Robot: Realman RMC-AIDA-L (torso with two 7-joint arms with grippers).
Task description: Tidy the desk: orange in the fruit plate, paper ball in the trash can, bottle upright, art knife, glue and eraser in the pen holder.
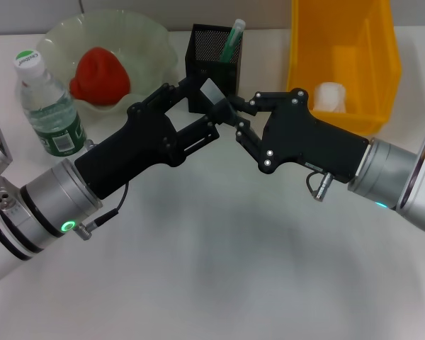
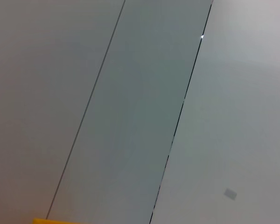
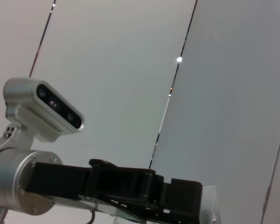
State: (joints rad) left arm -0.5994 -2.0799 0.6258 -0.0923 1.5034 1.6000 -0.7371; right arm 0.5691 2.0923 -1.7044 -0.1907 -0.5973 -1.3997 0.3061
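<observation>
Left gripper (image 1: 214,108) and right gripper (image 1: 242,119) meet tip to tip above the bench (image 1: 219,262), just in front of the pen holder (image 1: 214,67). Right gripper is clamped on the glue (image 1: 212,92); left gripper's fingers are spread at the same spot. Art knife (image 1: 232,39) stands in the pen holder behind them. Orange (image 1: 99,76) sits in the fruit plate (image 1: 138,35), bottle (image 1: 48,106) upright, both left of the left gripper. Paper ball (image 1: 331,98) lies in the trash can (image 1: 368,78), behind the right gripper
</observation>
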